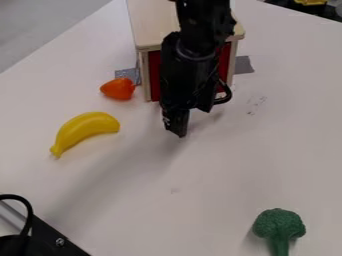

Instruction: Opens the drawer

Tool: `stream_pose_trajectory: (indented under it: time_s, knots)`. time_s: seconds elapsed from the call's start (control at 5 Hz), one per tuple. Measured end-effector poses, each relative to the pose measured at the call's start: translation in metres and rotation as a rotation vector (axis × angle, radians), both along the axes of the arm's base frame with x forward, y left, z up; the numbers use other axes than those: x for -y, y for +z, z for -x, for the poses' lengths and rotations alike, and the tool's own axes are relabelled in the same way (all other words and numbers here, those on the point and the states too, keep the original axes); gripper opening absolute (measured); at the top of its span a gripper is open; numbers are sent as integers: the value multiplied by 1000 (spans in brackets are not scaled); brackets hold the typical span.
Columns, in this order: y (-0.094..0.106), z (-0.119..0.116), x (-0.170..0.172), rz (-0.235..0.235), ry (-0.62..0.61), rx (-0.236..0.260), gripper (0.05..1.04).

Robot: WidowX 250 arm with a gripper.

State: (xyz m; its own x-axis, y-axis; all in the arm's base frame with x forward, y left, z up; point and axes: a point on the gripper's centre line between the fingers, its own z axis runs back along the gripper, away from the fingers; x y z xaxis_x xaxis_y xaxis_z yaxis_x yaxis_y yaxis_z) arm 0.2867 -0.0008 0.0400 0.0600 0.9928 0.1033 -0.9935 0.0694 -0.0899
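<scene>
The gripper (178, 122) hangs down near the top centre of the camera view, in front of the wooden drawer box. Its tip is low over the white table, just on the near side of the box. The box has a pale wooden top (150, 22) and a red drawer front (154, 75), which the black arm largely covers. Red shows on both sides of the arm, within the box's wooden frame. The drawer's handle cannot be made out behind the gripper, and whether the two touch cannot be told.
An orange pepper-like toy (118, 88) lies beside the box's left corner. Nearer and to the left is a yellow banana (84, 131). Green broccoli (279, 227) lies at the bottom right. Black equipment with a cable (50, 240) occupies the bottom left corner. Grey tape (244, 65) is by the box.
</scene>
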Motion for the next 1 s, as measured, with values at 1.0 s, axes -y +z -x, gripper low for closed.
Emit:
stream_pose_trajectory:
  time_s: [1.0]
  knots:
    - [18, -20, -19, 70, 96, 53, 998]
